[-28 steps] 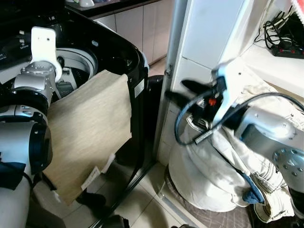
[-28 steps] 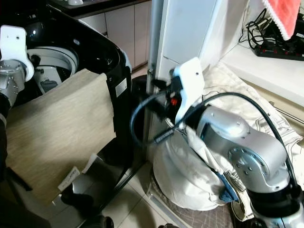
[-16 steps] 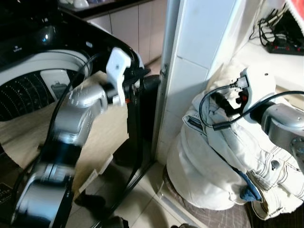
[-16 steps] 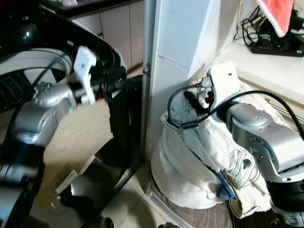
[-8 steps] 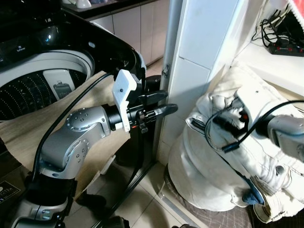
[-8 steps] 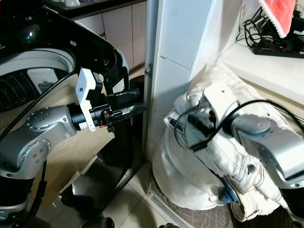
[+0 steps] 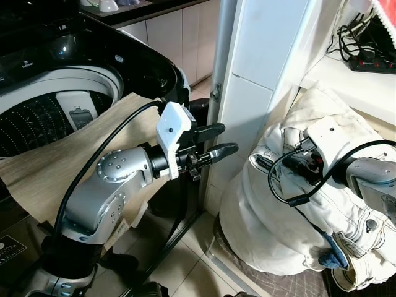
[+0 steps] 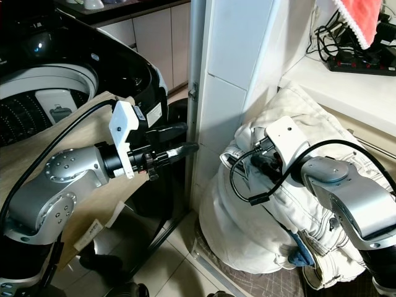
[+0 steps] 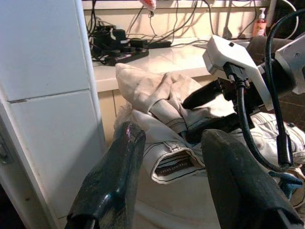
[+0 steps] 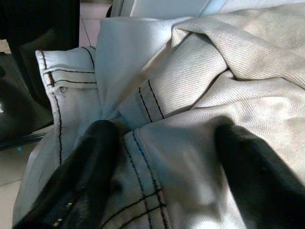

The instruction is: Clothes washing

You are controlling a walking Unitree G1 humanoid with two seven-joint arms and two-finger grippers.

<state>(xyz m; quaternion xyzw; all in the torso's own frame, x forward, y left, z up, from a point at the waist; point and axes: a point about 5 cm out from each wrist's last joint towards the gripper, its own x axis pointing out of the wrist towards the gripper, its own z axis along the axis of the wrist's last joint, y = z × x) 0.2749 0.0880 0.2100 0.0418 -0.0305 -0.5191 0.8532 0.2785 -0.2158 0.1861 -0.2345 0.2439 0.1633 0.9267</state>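
Note:
A pile of white denim clothes (image 7: pixel 297 210) sits on a brown quilted surface right of a white pillar. My right gripper (image 7: pixel 289 162) is pushed into the top of the pile. Its fingers (image 10: pixel 93 157) stand apart, open, straddling a stitched fold of the white jeans (image 10: pixel 157 124). My left gripper (image 7: pixel 224 138) reaches across from the washing machine (image 7: pixel 142 62), open and empty, its tips short of the pile. In the left wrist view its fingers (image 9: pixel 119 162) frame a labelled waistband (image 9: pixel 174 164). A beige cloth (image 7: pixel 68 161) lies draped over the washer's front rim beside the drum (image 7: pixel 43 120).
The white pillar (image 7: pixel 260 74) stands between washer and pile. A shelf above the pile carries a power strip with cables (image 7: pixel 368 59) and a red cloth (image 8: pixel 359 18). A blue item (image 7: pixel 331 255) pokes from the pile. Tiled floor (image 7: pixel 189 263) lies below.
My left arm swung away from the washer drum and now points right toward the clothes pile. My right gripper dropped from mid-air into the top of the white jeans.

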